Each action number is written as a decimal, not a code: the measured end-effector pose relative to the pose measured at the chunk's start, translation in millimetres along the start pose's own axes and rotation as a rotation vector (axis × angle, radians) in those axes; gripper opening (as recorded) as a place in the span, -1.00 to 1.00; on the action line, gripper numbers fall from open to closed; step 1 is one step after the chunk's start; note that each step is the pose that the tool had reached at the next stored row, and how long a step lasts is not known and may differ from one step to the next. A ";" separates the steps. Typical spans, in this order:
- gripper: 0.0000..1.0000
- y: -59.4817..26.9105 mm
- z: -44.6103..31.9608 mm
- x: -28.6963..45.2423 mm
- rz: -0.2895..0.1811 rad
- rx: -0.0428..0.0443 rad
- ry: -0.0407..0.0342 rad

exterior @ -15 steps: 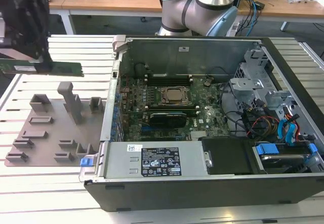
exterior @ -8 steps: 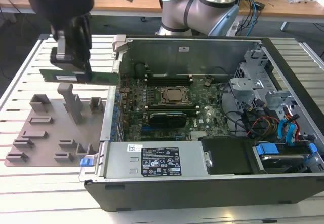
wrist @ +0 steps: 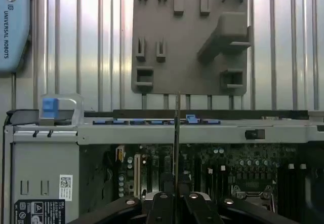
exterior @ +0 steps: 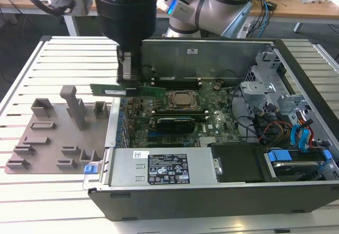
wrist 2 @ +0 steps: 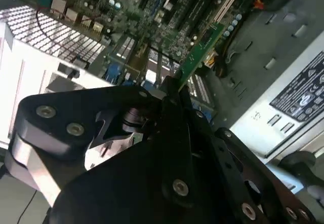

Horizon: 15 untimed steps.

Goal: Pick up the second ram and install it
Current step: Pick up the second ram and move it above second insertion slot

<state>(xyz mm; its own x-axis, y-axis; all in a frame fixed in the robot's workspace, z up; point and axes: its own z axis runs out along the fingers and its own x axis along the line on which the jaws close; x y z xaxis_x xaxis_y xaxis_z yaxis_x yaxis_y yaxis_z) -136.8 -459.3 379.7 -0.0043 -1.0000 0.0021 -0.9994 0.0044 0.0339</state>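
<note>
A slatted metal counter (exterior: 63,48) carries an open desktop computer case (exterior: 212,197), lying on its side with its inside facing up. A robot arm (exterior: 127,6) reaches down from the top of the exterior view, over the case's wall on that view's left.

On the counter, just beside that wall, lies a flat grey plate (exterior: 53,133) with raised blocks and holders. Inside the case, a green motherboard (exterior: 222,120) covers the floor. A grey power supply box (exterior: 164,168) with a label sits along the near wall. A square processor socket (exterior: 183,100) sits near the middle of the board.

The tool (exterior: 127,80) points straight down, and its fingers are clamped on the second ram (exterior: 151,90), a long, thin green stick. The stick hangs level in the air, held near its middle. One end reaches out over the grey plate; the other reaches over the motherboard, towards the socket. It is not seated in any slot. In the first wrist view it shows edge-on as a thin line crossing the case wall.
</note>
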 end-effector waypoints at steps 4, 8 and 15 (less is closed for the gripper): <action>-0.73 -44.1 6.9 -5.6 0.000 -0.0075 -0.0008; -0.73 -72.6 11.3 -13.4 0.000 -0.0195 -0.0007; -0.73 -126.9 36.4 -51.1 0.000 -0.0289 -0.0008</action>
<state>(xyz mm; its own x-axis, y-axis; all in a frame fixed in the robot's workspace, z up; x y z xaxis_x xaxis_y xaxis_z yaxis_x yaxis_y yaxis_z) -11.0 -408.8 338.8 -0.0043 -1.0000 0.0013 -0.9980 0.0044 0.0627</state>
